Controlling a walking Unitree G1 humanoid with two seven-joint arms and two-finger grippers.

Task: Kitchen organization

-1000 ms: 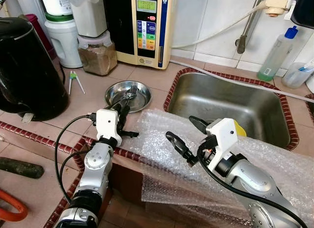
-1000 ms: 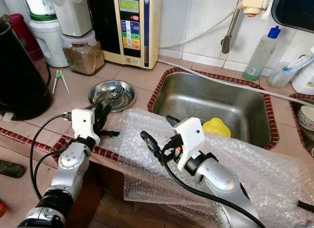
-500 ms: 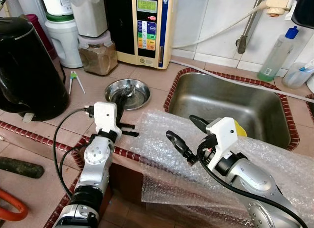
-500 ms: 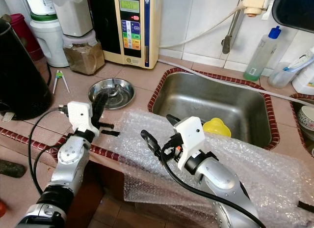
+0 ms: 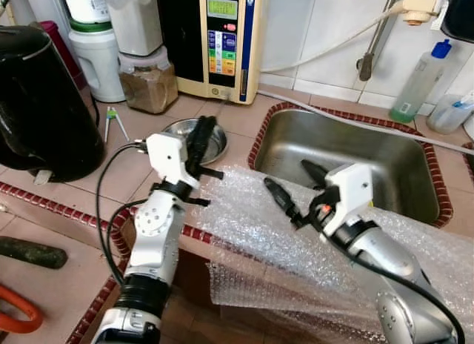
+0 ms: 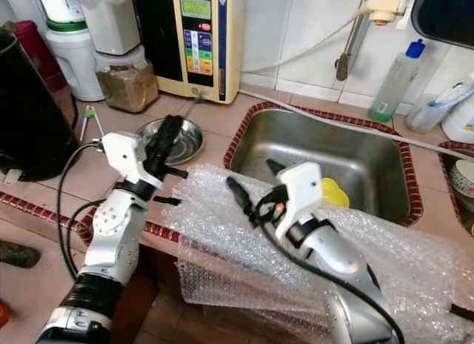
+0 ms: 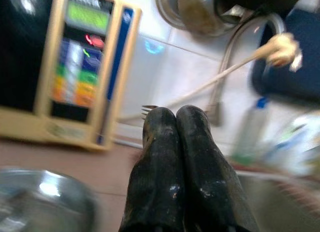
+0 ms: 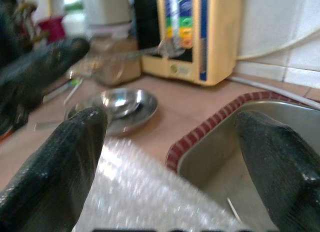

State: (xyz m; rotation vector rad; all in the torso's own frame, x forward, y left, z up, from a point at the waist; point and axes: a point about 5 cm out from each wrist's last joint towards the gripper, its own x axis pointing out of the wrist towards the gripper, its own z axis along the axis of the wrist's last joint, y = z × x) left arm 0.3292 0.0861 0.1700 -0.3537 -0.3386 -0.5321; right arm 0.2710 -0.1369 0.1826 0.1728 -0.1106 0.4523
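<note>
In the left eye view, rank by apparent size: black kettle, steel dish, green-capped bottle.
1. black kettle, though nearness to the camera inflates it.
2. green-capped bottle and steel dish: unsure, since the left pincer hides part of the dish.

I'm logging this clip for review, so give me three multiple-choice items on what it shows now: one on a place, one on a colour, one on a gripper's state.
1. Where does the steel bowl sit?
A. on the counter, left of the sink
B. inside the sink
C. on the bubble wrap

2. What colour is the object lying in the sink?
A. red
B. yellow
C. blue

3. How is the left gripper?
A. wide open
B. shut on a fork
C. shut on the bubble wrap

Answers:
1. A, the bowl rests on the tiles between the jar and the sink rim.
2. B, a yellow object shows behind the right gripper.
3. B, the left wrist view shows the fingers pressed together with the fork tines past the tips.
</note>
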